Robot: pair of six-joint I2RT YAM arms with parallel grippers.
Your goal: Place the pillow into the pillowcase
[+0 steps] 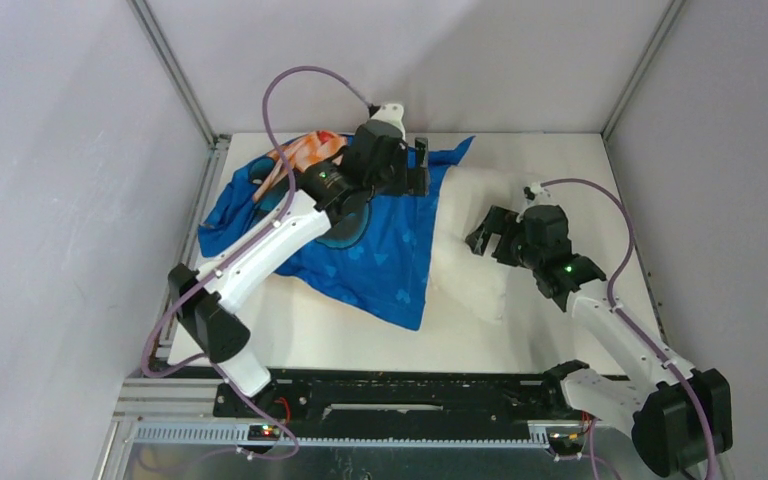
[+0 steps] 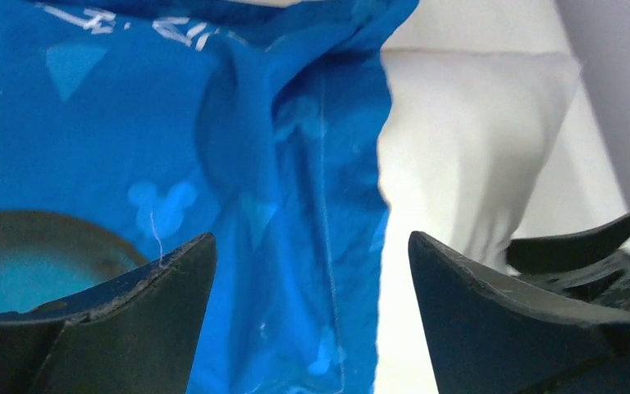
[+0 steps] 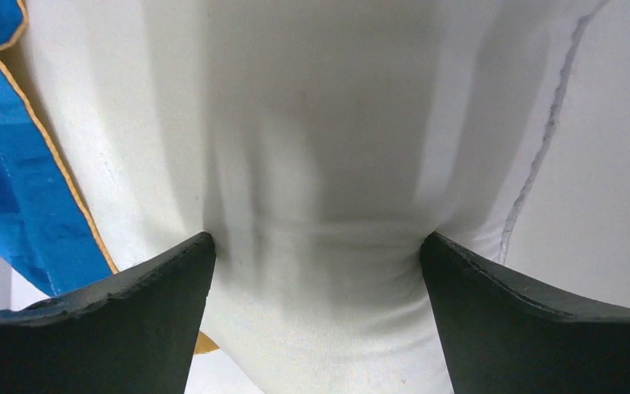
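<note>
Judging progress, I read the pillow (image 3: 312, 123) as only partly inside the pillowcase (image 2: 172, 123). Left gripper (image 2: 312, 238): jaws wide, empty, pillowcase beneath. Right gripper (image 3: 316, 238): jaws wide, straddling the pillow, apparently unclamped.

On your right gripper (image 3: 316, 240), no room between the jaws: the pillow (image 3: 312, 123) fills it. On your left gripper (image 2: 312, 238), the gap is clear above the pillowcase (image 2: 172, 123); the pillow lies just outside the right jaw.

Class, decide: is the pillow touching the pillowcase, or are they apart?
Touching. The top view shows the blue pillowcase lying over one edge of the white pillow, with no gap between them.
</note>
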